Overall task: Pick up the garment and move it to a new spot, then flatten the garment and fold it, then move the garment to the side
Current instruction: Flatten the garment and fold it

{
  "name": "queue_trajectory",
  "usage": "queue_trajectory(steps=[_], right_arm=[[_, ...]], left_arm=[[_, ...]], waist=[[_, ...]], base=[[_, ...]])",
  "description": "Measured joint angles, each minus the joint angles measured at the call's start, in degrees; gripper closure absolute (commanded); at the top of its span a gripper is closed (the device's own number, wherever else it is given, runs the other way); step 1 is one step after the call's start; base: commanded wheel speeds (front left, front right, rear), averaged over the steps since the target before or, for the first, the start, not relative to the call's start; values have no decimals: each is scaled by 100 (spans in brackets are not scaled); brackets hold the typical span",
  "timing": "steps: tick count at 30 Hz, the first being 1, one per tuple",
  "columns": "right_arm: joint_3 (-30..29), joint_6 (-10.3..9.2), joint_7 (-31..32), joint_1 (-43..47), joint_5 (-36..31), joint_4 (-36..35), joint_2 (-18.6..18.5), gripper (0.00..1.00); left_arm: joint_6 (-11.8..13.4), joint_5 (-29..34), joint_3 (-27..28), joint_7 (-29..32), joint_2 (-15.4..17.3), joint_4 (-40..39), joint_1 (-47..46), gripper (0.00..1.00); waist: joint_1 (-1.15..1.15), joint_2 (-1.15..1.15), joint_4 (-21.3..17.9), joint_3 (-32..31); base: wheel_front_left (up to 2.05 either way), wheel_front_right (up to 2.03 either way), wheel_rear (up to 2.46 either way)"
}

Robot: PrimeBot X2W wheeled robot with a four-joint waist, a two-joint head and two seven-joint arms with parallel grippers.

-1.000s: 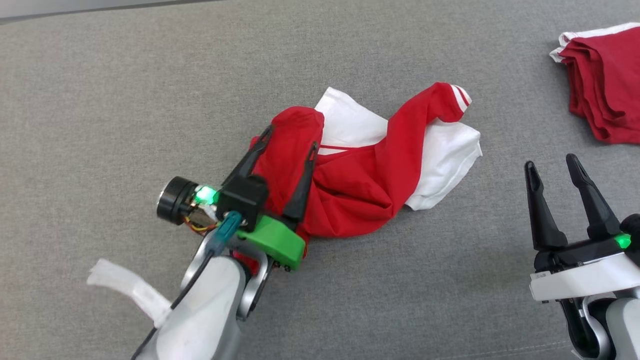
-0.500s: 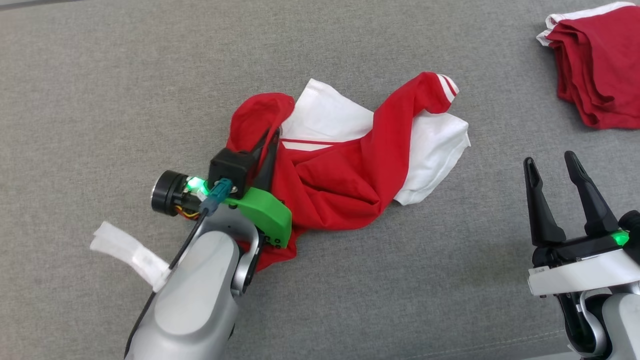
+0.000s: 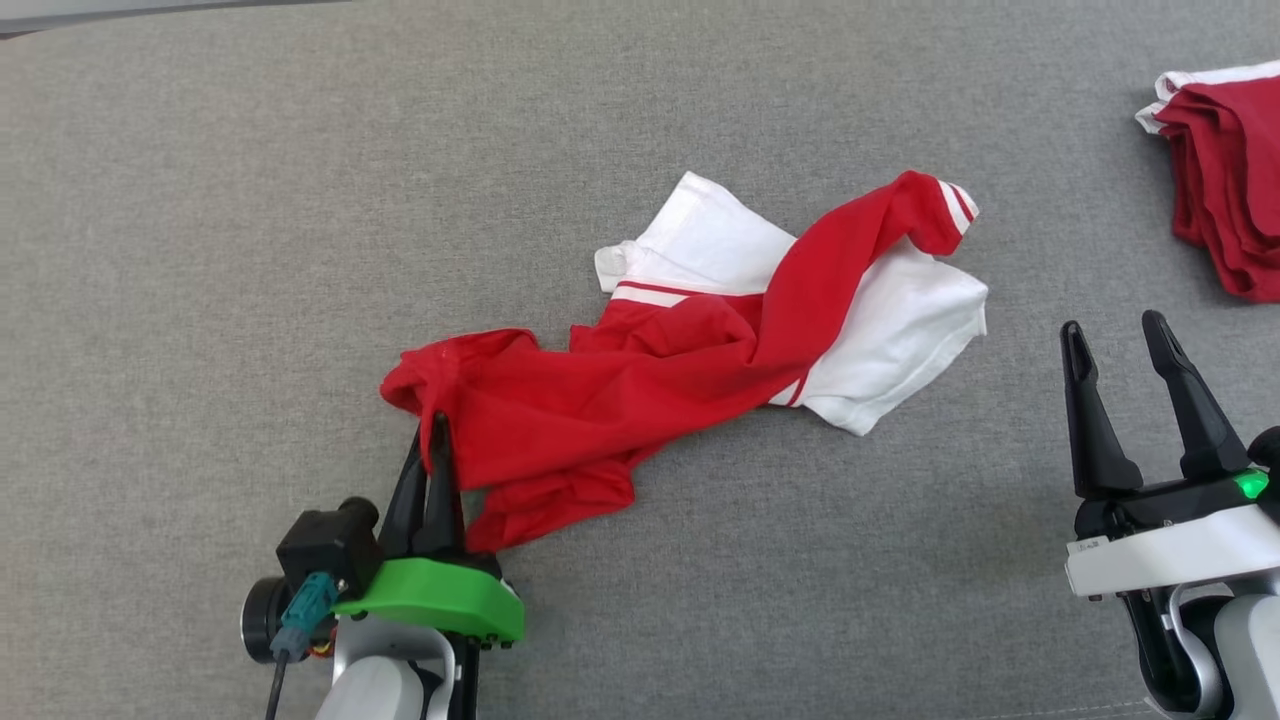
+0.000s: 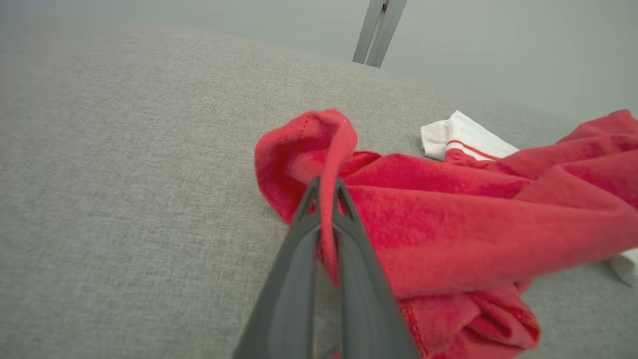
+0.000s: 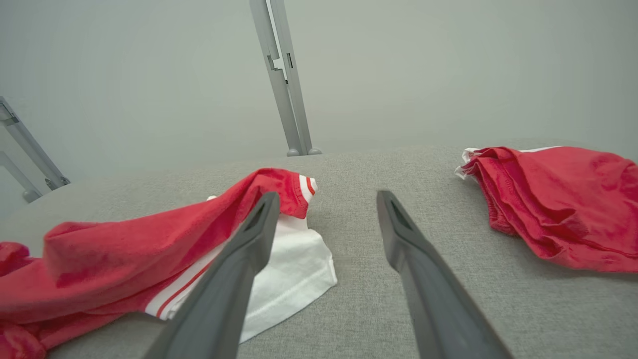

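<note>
One corner of the crumpled garment [image 3: 640,390] on the counter [image 3: 200,200] is pinched tight in the left gripper [image 3: 437,425], the right gripper [image 3: 1112,325] is spread wide and empty, and moving, flattening and folding are left.

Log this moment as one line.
phase: pick up | left gripper: shut on garment edge | right gripper: open, empty | red pile: far right

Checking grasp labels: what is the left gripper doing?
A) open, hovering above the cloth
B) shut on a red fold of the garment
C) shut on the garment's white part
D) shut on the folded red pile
B: the left gripper has its fingers pinched together on a red fold of the garment.
</note>
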Motion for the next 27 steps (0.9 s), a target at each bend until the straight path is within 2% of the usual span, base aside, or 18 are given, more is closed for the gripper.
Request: queue_trajectory(steps=[3, 6, 11, 18, 27], right_arm=[[-7, -1, 34, 37, -8, -37, 1, 0], [-21, -1, 81, 82, -16, -96, -5, 0], [-36, -1, 172, 147, -63, -156, -24, 0], [-8, -1, 261, 277, -70, -199, -24, 0], [-41, -1, 271, 354, -57, -198, -1, 0]], left_arm=[[170, 4, 41, -88, -9, -71, 121, 0], [296, 274, 111, -140, 19, -232, 127, 0], [420, 677, 240, -163, 342, -404, 109, 0], [369, 787, 380, -77, 798, -517, 120, 0], [336, 686, 372, 48, 881, -692, 222, 0]], waist=[[0, 0, 55, -79], [0, 0, 95, -152], [0, 0, 121, -266], [0, 0, 71, -431], [0, 0, 26, -497]], base=[[0, 0, 0], [0, 0, 0], [0, 0, 0], [0, 0, 0], [0, 0, 0]])
